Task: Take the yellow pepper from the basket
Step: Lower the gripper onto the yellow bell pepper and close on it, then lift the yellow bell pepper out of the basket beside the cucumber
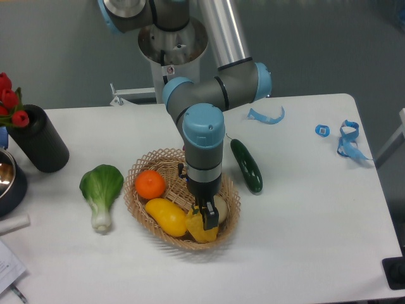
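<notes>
The yellow pepper (197, 229) lies at the front right inside the wicker basket (138, 170), next to a smooth elongated yellow fruit (164, 216). My gripper (205, 217) points straight down into the basket, right at the pepper's upper right side. One dark finger (208, 218) shows against the yellow skin; the other is hidden behind it. The jaws look open and hold nothing. The pepper rests on the basket floor.
An orange (150, 184) sits at the basket's left, and a pale round item (220, 208) lies just right of the gripper. A cucumber (246, 166) lies right of the basket, a bok choy (101, 190) left of it. A black vase (39, 140) stands far left; blue scraps (347, 139) lie far right.
</notes>
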